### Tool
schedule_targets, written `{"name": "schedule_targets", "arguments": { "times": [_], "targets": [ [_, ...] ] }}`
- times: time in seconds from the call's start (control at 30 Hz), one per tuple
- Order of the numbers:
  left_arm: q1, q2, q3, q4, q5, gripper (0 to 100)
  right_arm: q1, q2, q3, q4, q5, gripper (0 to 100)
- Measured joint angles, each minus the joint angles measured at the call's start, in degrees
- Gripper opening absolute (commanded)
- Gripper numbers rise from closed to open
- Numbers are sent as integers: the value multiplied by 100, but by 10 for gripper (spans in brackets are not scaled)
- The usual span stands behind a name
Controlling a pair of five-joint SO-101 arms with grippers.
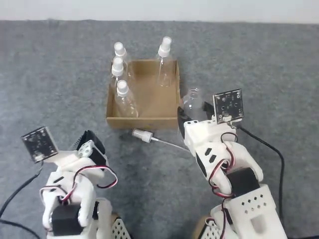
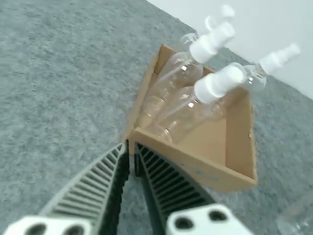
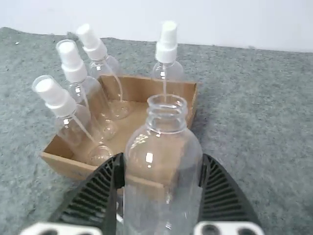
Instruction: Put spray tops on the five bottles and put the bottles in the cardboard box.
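A shallow cardboard box [image 1: 169, 115] holds several clear bottles with white spray tops, such as one near its front left [image 1: 124, 98] and one at the back right [image 1: 165, 62]. An uncapped clear bottle [image 1: 192, 104] is held up off the table by the box's front right corner, and my right gripper [image 3: 160, 196] is shut on the uncapped bottle [image 3: 163, 166]. A loose spray top [image 1: 143, 135] with its long tube lies on the carpet in front of the box. My left gripper [image 2: 131, 161] is shut on nothing, hanging near the box's front left corner [image 2: 134, 133].
Grey carpet [image 1: 60, 74] covers the table, with a pale wall along the far edge. Both arm bases stand at the near edge, with black cables trailing beside them.
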Motion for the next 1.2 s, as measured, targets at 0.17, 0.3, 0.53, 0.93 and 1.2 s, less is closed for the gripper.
{"name": "schedule_targets", "arguments": {
  "times": [0.17, 0.3, 0.53, 0.93, 1.2],
  "targets": [
    [176, 0, 0, 0, 0, 12, 70, 0, 0, 0, 0, 80],
    [360, 0, -9, 0, 0, 12, 70, 0, 0, 0, 0, 80],
    [378, 0, -422, 0, -114, 12, 88, 0, 0, -79, 0, 80],
    [378, 0, -554, 0, -158, 11, 105, 0, 0, -88, 0, 80],
    [378, 237, -1125, 0, -158, 11, 105, 0, 0, -88, 0, 80]
  ]
}}
